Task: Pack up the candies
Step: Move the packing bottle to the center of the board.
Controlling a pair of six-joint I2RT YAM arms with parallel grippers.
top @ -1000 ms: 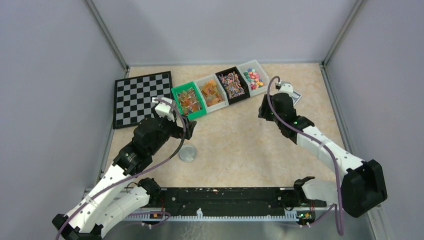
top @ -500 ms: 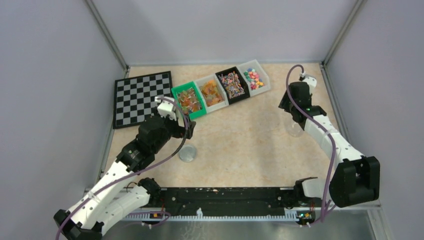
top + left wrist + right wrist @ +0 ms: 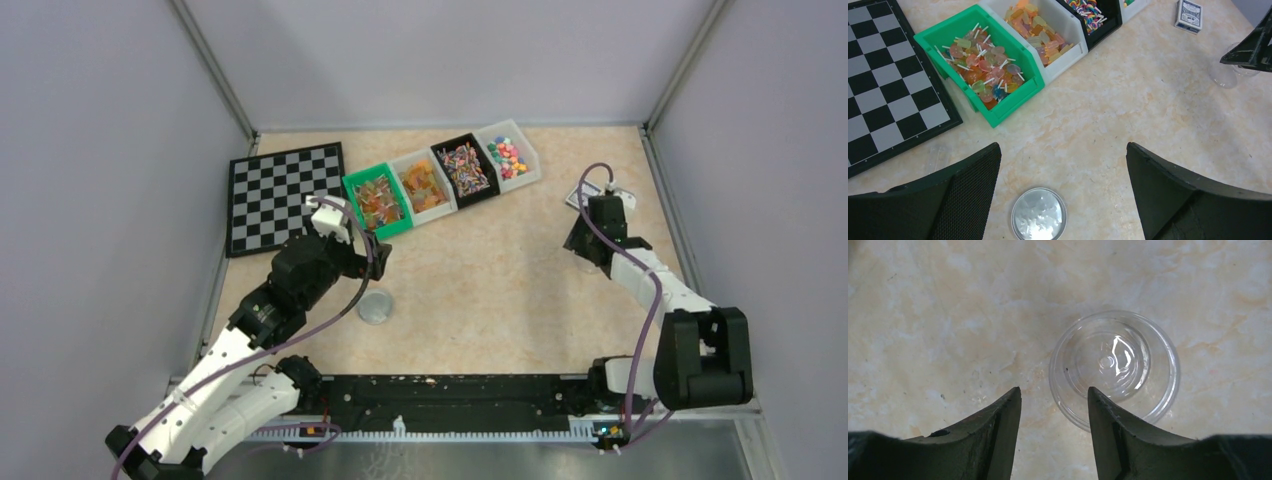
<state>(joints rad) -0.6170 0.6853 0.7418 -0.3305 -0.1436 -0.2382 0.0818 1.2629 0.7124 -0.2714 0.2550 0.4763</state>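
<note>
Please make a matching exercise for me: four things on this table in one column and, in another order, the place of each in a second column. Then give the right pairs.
Things
1. chessboard
2. clear cup
3. silver lid
4. deck of cards

Places
A. on the table just ahead of the right gripper, not held
B. far left, beside the green bin
C. on the table by the open left gripper
D. to the right of the rightmost white bin

Pairs: 1-B, 2-A, 3-C, 4-D
</note>
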